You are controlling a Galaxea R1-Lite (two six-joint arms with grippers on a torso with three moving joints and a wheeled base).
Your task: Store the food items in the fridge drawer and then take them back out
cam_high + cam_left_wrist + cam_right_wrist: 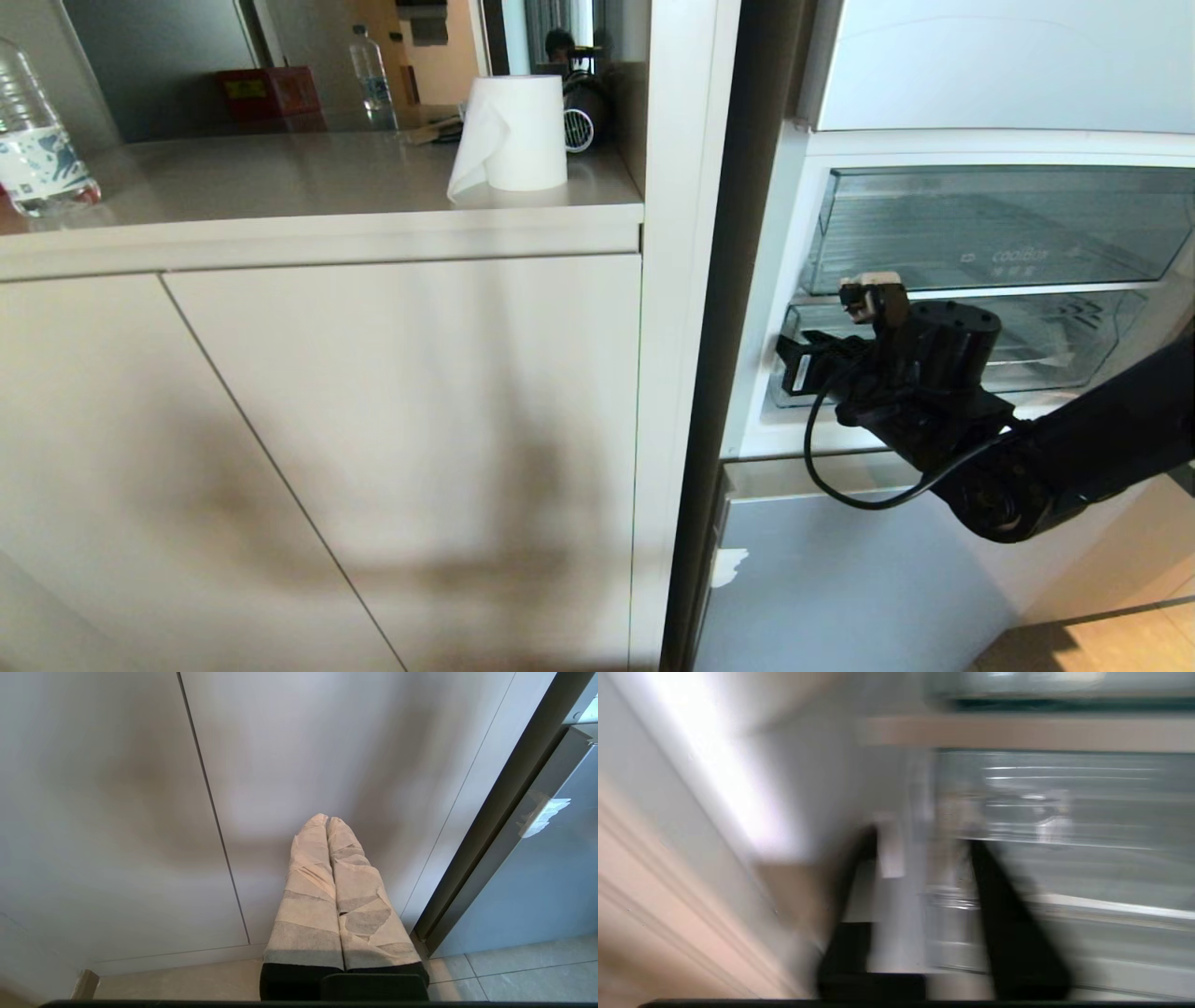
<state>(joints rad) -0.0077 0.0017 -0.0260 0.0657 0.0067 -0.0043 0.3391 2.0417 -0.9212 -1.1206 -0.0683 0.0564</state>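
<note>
As we reach our right gripper (805, 362) to clear ribbed-plastic fridge drawer (1055, 341), low in open fridge, jaws half-apart, grasping nothing certain; drawer front looks stiff, slippery: take hold at stepped lip

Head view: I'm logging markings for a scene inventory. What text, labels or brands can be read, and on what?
"coolBox": on the upper clear drawer in the fridge; smaller print beneath it is too small to read.
Water bottle label: pattern only, nothing legible.
Far bottle label: too small.
Red box: its label is too small.
</note>
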